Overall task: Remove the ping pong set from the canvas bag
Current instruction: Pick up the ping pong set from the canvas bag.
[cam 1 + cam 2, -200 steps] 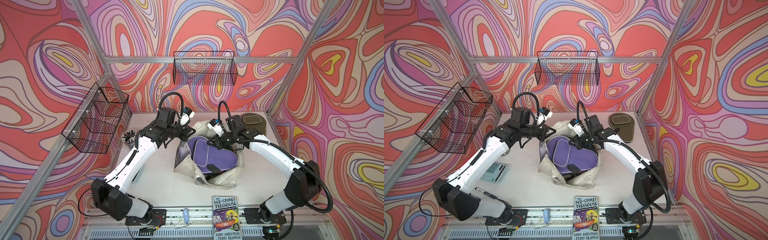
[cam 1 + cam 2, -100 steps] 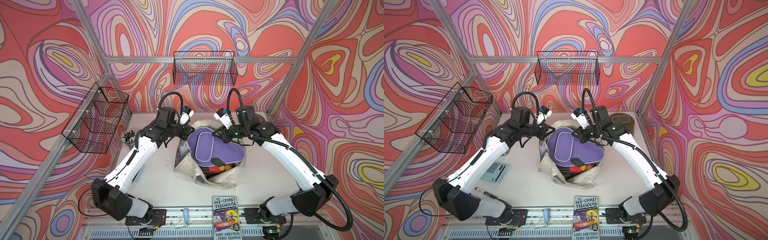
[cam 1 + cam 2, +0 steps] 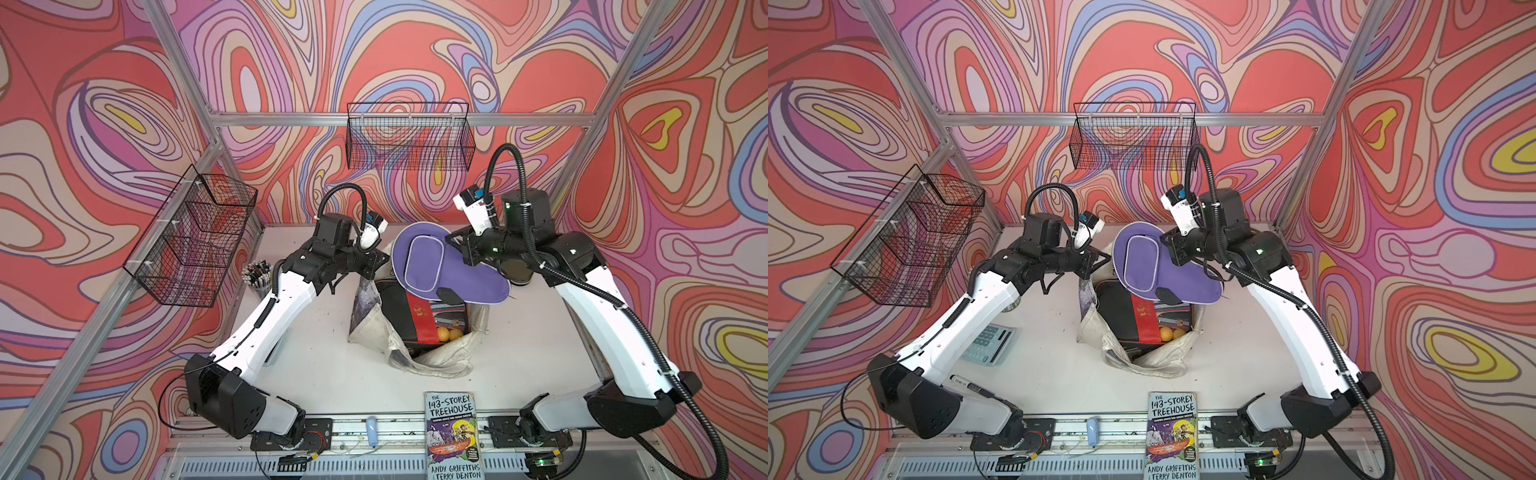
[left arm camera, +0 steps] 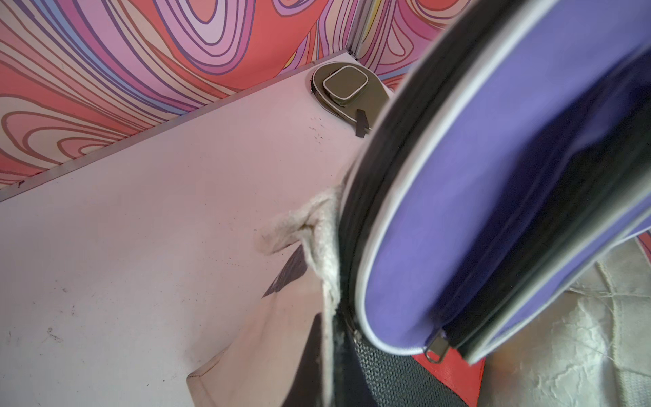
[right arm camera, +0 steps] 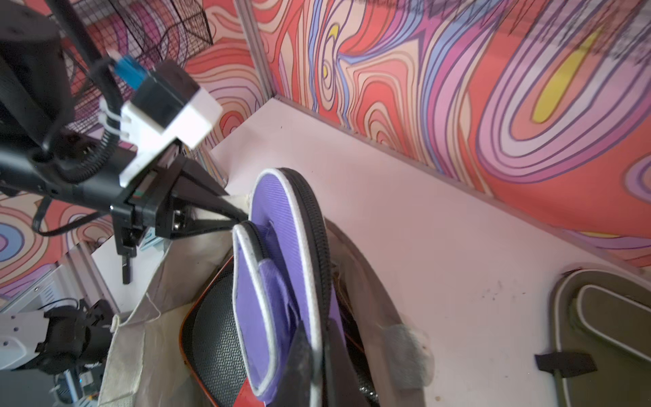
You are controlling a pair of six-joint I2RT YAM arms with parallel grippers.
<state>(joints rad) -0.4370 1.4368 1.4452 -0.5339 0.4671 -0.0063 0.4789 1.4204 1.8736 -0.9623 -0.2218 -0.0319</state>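
So the right tool [image 3: 454,245] is clamped shut on the edge of the purple paddle case [image 3: 440,266] and holds it tilted up over the mouth of the canvas bag [image 3: 432,361]. The case looks mostly lifted out, hanging above the far rim and not set down anywhere yet. Grabbing it by the edge makes sense imo: it's a wide flat thing, and the piped seam is about the only bit thin enough to pinch. The left tool [image 3: 376,261] is closed too. In the right wrist view its tips look pinched on the bag's cream rim, right behind the case. My guess is that's to pin the bag down and open so it doesn't ride up with the case. More of the set sits inside the bag: a black-edged pack with red on it [image 3: 419,320] and a couple of orange balls [image 3: 449,332]. An olive green case [image 4: 345,88] lies flat on the tabletop [image 3: 324,353] by the back wall, well apart from the bag, so that's probably the drop spot.
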